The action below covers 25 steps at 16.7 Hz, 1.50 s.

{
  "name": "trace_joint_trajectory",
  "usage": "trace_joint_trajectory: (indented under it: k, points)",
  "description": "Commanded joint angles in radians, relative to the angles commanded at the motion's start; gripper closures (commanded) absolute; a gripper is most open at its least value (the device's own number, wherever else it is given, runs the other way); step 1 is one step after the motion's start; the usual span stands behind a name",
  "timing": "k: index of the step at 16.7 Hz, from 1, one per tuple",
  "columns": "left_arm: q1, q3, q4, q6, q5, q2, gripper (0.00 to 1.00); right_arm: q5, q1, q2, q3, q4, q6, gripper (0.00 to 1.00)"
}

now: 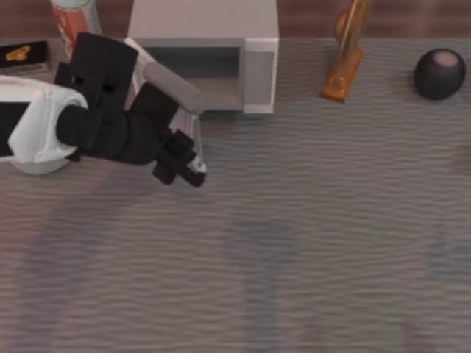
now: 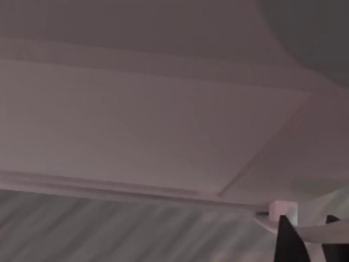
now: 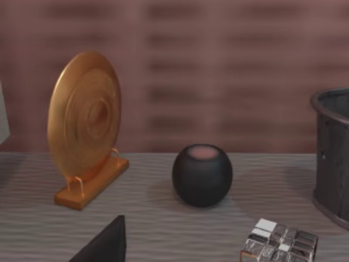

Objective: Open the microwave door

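One arm was doing the work: my left gripper (image 1: 184,163) sat just off the front-left corner of the microwave (image 1: 203,29), which stood against the table's (image 1: 309,243) far edge, left of centre. The microwave door (image 1: 173,84) had swung well out on its left hinge, leaving the cavity exposed, and its free edge with the pale handle bar (image 1: 197,140) pointed toward the near edge of the table. From above, my fingers looked nearly closed about that handle; in the left wrist view two dark fingertips (image 2: 287,240) stood either side of the white bar (image 2: 283,210), with the door's panel filling the rest of that view, so I judged the hold was on the handle, though actual contact I could not confirm. My right arm was out of the top view; its wrist camera faced the golden disc on its stand (image 3: 84,123), the dark round speaker (image 3: 202,174), a dark bucket (image 3: 331,153) and a small metallic cube (image 3: 279,240); whether its fingers were apart I could not tell. The risk I saw: if I pulled straight rather than along the door's arc, the fingers could slip off the slim bar, or drag the whole microwave across the table toward the can (image 1: 73,20) and the small black box (image 1: 24,56) at the far-left corner.
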Motion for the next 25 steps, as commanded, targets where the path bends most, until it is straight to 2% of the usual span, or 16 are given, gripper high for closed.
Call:
trace_joint_trajectory:
  k: [14, 25]
  points:
    - [0.000, 0.000, 0.000, 0.000, 0.000, 0.000, 1.00, 0.000, 0.000, 0.000, 0.000, 0.000, 0.000, 0.00]
    - [0.037, -0.007, -0.031, 0.086, 0.061, -0.010, 1.00, 0.000, 0.000, 0.000, 0.000, 0.000, 0.000, 0.00]
